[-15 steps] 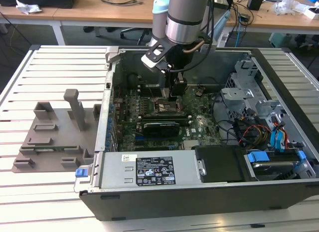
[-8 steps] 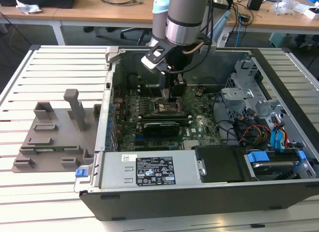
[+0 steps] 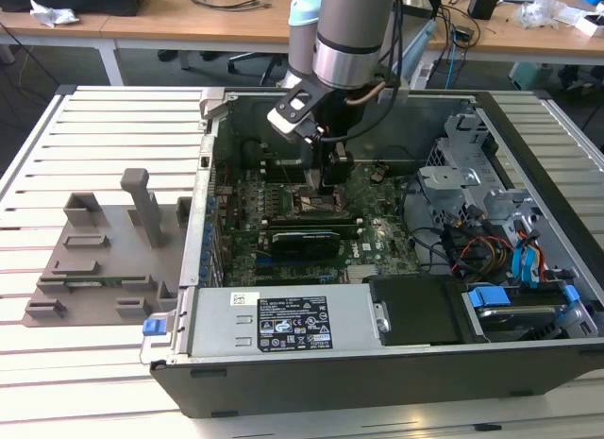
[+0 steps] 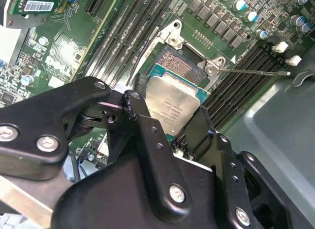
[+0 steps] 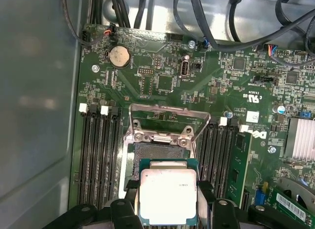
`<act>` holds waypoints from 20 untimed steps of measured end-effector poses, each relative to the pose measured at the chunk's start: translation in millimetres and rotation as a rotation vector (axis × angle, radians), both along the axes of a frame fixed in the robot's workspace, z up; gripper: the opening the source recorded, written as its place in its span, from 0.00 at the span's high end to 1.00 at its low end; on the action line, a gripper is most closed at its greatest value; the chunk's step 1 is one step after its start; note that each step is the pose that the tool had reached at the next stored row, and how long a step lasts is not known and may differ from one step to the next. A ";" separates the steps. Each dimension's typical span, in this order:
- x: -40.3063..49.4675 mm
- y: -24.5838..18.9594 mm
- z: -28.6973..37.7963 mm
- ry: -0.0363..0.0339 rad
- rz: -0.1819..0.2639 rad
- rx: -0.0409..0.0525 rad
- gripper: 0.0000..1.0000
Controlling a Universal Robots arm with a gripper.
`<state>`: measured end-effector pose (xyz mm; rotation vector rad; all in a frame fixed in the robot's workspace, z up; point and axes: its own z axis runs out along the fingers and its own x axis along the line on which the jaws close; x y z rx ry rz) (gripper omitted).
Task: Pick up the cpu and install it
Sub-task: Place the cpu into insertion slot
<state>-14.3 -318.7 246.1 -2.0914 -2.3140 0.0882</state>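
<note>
Gripper (image 5: 169,187) clamped on cpu (image 5: 168,198), one finger (image 5: 131,189) at each side edge. Cpu lies between the fingers over the open socket (image 5: 160,154), frame (image 5: 167,121) flipped up; contact with socket unclear. All inside case (image 3: 396,387).

The cpu (image 5: 168,197) lid is pale silvery metal, kinda satin with a soft sheen, and the gripper (image 4: 167,111) looks like matt black plastic or coated metal with shiny screw heads. The socket frame (image 5: 162,137) is bare bright metal, the motherboard (image 5: 221,86) is green with a slight gloss, and the case wall (image 5: 34,91) is smooth dull grey sheet metal.
</note>
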 end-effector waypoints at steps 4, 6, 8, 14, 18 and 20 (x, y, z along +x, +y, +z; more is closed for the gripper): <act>0.0 0.0 -1.6 0.0000 0.000 -0.0001 0.45; 0.0 0.0 -2.5 0.0000 0.000 -0.0001 0.45; 0.0 0.0 -3.5 0.0000 0.000 0.0000 0.45; 0.3 1.3 -6.4 0.0000 -0.049 -0.0006 0.45; 0.5 8.9 -7.8 0.0001 -0.049 -0.0007 0.45; 0.7 11.8 -8.6 0.0000 -0.049 -0.0007 0.45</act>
